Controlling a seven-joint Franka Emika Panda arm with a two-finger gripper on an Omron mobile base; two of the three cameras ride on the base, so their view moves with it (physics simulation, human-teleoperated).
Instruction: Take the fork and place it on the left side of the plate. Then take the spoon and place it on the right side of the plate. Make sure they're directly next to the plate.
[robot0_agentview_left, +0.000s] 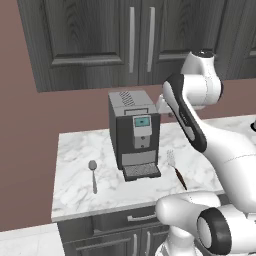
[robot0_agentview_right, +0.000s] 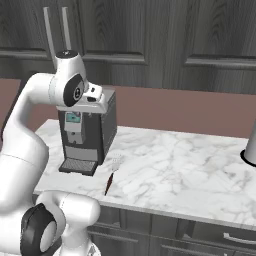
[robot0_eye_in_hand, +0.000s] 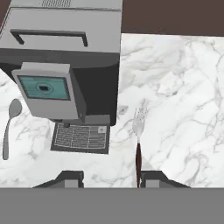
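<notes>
Arm: white Franka Panda, dark joints, risen from base, elbow high, forearm folded forward. Wrist: pointed downward. Gripper (robot0_eye_in_hand: 109, 178): two dark fingertips (robot0_eye_in_hand: 70, 178) spread well apart, nothing held between them.

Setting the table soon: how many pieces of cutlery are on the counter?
2. The spoon lies left of the coffee machine; the fork lies on its right, tines away from the counter's front edge. Others could be hidden behind the machine.

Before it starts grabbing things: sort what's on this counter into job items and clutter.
For the job:
- slim fork with silver tines and dark brown handle, right of the machine
- small all-grey metal spoon, left of it

Just standing about:
- boxy dark grey coffee machine with a small blue screen
</notes>
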